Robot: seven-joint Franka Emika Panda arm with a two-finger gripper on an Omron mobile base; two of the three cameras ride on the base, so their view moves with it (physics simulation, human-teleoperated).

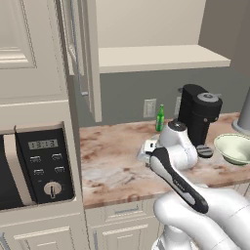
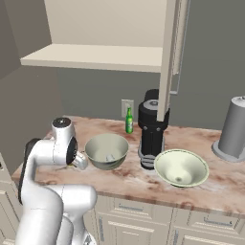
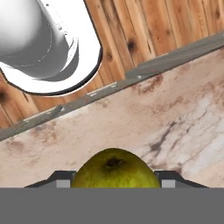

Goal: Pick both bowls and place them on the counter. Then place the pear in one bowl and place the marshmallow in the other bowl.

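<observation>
Gripper point(image 3: 114, 186) pinching the pear point(image 3: 114, 169) btwn its fingers, low over the counter point(image 2: 143, 179), w/ the deep grey-green bowl point(image 2: 106, 150) just off to its right.

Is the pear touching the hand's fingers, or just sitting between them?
Cannot tell. Hand view shows the pear right between the fingers above the counter, but the contact edges fall at the frame's bottom, hidden.

A: Base cams? 
B: Behind the arm, left and right, looking forward-down; both share the surface point(image 1: 112, 161) and coffee machine point(image 2: 152, 129). 
A: Hand cam? 
B: Very close, pointing down at that surface edge.
</observation>
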